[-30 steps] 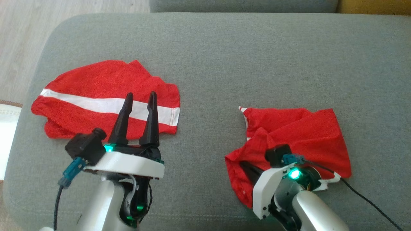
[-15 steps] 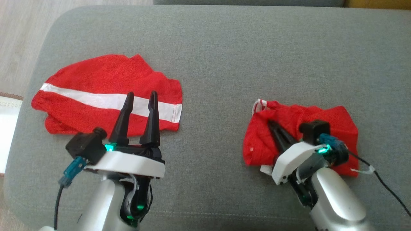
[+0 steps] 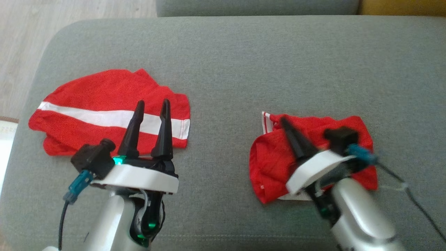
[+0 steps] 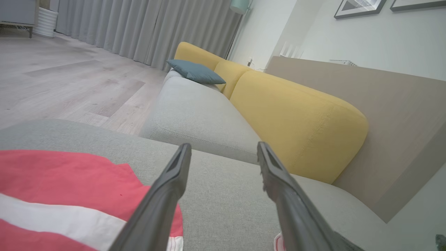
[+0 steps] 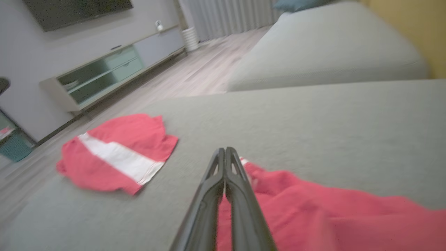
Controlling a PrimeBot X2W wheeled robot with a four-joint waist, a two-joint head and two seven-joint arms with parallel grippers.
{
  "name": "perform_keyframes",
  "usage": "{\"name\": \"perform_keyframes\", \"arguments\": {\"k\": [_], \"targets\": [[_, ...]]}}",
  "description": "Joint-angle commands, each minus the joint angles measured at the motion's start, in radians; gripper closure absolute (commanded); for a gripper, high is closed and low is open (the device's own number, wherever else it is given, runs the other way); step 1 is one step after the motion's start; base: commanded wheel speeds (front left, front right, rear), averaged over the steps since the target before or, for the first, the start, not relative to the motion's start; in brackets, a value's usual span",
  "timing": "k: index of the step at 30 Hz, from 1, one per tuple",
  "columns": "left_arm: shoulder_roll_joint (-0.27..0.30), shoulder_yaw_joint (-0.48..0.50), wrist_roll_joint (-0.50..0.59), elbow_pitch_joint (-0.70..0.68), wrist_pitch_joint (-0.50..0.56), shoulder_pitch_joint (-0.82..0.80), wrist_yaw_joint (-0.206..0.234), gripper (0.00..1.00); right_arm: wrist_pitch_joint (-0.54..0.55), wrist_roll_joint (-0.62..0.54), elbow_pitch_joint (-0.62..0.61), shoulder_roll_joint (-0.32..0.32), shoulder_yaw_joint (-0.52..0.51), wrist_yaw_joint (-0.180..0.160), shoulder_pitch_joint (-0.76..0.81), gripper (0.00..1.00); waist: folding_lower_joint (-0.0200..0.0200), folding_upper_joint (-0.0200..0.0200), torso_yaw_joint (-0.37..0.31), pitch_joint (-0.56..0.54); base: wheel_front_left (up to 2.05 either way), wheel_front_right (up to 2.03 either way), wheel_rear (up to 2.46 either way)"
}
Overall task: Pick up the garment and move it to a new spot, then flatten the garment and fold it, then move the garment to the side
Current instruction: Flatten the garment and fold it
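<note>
A crumpled red garment [image 3: 270,162] with a white-striped corner lies bunched on the right of the grey sofa seat [image 3: 223,69]. My right gripper [image 3: 283,119] is shut. Its fingers lie over the garment and point up and left, tips near its far left corner. In the right wrist view the shut right gripper [image 5: 224,149] has nothing between its tips, and the garment [image 5: 313,216] lies below and to the right. My left gripper [image 3: 153,102] hovers open over the near edge of a second red garment with a white band [image 3: 97,94].
The second garment [image 5: 115,153] lies flat on the seat's left part, close to the left edge. Beyond that edge is wooden floor [image 3: 21,42]. A yellow backrest [image 4: 296,115] and another grey seat [image 4: 198,115] lie past the far edge. A black cable [image 3: 414,200] trails from my right wrist.
My right gripper has swung up and over the crumpled garment, which has bunched into a smaller heap. The left arm has held still. The head view has shifted slightly.
</note>
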Motion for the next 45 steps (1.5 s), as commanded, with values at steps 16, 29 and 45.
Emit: {"name": "perform_keyframes", "arguments": {"k": [16, 29, 45], "targets": [[0.003, 0.018, 0.011, -0.035, -0.005, -0.033, -0.007, 0.00, 0.180, -0.082, 0.003, 0.006, -0.163, 0.007, 0.047, 1.00, 0.0000, 0.0000, -0.017, 0.017, 0.00, 0.00, 0.00], [0.003, 0.020, 0.003, -0.036, -0.005, -0.034, -0.002, 0.00, 0.207, -0.034, -0.119, 0.006, -0.033, 0.007, 0.090, 1.00, 0.0000, 0.0000, -0.008, 0.015, 0.00, 0.00, 0.00], [0.003, 0.023, 0.011, -0.044, -0.005, -0.065, -0.008, 0.00, -0.102, -0.085, 0.113, 0.006, -0.104, 0.007, 0.024, 1.00, 0.0000, 0.0000, 0.011, 0.076, 0.00, 0.00, 0.00]]}}
